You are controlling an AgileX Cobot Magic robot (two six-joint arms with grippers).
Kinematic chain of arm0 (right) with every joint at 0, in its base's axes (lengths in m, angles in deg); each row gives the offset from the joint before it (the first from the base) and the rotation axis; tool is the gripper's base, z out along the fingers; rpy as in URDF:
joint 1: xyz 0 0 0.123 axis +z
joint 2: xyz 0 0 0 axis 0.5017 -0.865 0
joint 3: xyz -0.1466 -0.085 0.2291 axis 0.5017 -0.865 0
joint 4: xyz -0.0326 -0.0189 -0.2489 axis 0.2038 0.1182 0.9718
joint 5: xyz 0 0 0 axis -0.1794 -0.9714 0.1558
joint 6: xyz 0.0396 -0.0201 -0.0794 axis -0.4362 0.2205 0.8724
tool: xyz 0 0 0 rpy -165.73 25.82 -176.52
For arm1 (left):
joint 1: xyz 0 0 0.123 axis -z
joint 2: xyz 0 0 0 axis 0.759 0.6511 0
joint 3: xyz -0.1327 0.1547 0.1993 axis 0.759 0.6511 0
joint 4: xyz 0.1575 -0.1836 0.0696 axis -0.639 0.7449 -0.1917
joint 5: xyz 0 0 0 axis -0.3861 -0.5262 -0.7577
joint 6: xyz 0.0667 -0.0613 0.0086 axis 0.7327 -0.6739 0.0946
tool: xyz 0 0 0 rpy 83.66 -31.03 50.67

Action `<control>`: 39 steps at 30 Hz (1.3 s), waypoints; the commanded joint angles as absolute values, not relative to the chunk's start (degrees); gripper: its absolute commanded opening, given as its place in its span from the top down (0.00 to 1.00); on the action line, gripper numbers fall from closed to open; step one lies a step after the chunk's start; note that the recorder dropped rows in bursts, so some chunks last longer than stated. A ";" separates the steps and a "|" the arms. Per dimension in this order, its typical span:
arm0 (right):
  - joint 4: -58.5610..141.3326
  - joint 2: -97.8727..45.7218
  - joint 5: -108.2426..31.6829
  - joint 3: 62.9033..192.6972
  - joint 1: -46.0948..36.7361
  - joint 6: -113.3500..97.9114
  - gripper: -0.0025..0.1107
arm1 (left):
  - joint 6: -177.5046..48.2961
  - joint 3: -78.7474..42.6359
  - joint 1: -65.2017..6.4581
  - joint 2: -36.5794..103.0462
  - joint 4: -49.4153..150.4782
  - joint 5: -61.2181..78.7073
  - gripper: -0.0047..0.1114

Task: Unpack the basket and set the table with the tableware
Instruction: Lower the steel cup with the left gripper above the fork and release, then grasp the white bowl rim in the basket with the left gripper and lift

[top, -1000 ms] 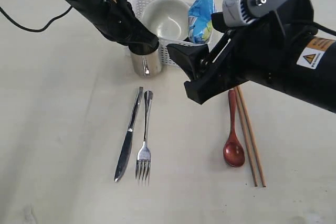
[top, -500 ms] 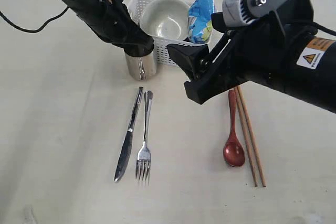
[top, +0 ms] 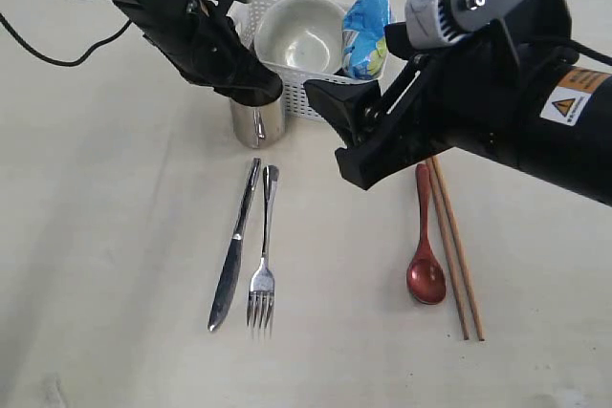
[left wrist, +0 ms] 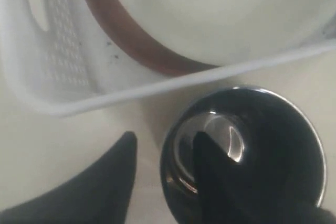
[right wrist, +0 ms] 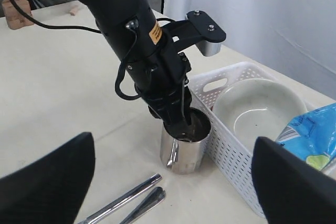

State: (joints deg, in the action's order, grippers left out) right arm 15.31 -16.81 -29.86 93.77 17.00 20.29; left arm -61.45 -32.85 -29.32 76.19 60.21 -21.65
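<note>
mug (top: 258, 125) sits on the counter (top: 115, 236) beside the basket (top: 298, 95). our left tool (left wrist: 165, 145) straddles its rim, jaws parted; a crooked lift could hook and tip it. right tool (top: 337, 131) gapes empty.

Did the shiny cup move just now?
Yes, a little. The mug now sits slightly further left of the basket and closer to the knife than before.

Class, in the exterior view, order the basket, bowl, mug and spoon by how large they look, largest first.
1. basket
2. bowl
3. mug and spoon: unranked; the spoon is longer but slim, and the mug is partly hidden under the left hand.
</note>
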 commanded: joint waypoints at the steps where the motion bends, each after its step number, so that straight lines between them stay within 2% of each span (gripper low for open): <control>1: 15.43 -16.24 -29.78 93.81 16.80 20.36 0.31 | -61.96 -33.11 -29.27 75.67 60.44 -22.10 0.56; 8: 15.43 -16.24 -29.78 93.81 16.80 20.36 0.31 | -61.96 -33.11 -29.27 72.64 60.24 -23.89 0.56; 18: 15.93 -16.24 -26.95 93.81 16.80 21.84 0.31 | -61.35 -33.11 -29.39 63.02 55.40 -33.43 0.56; 24: 15.93 -16.24 -24.07 93.81 16.80 21.36 0.31 | -61.49 -33.11 -34.62 64.64 54.45 -23.76 0.56; 29: 15.93 -16.24 -25.75 93.81 16.80 21.37 0.31 | -61.49 -33.41 -35.51 66.92 58.79 -12.29 0.56; 39: 15.93 -16.24 -31.35 93.81 16.80 21.37 0.31 | -58.12 -52.14 -35.05 80.10 64.37 -24.33 0.56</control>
State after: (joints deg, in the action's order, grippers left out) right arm 15.42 -16.81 -30.07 93.77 17.00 21.44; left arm -60.51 -46.79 -35.40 76.84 61.35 -19.87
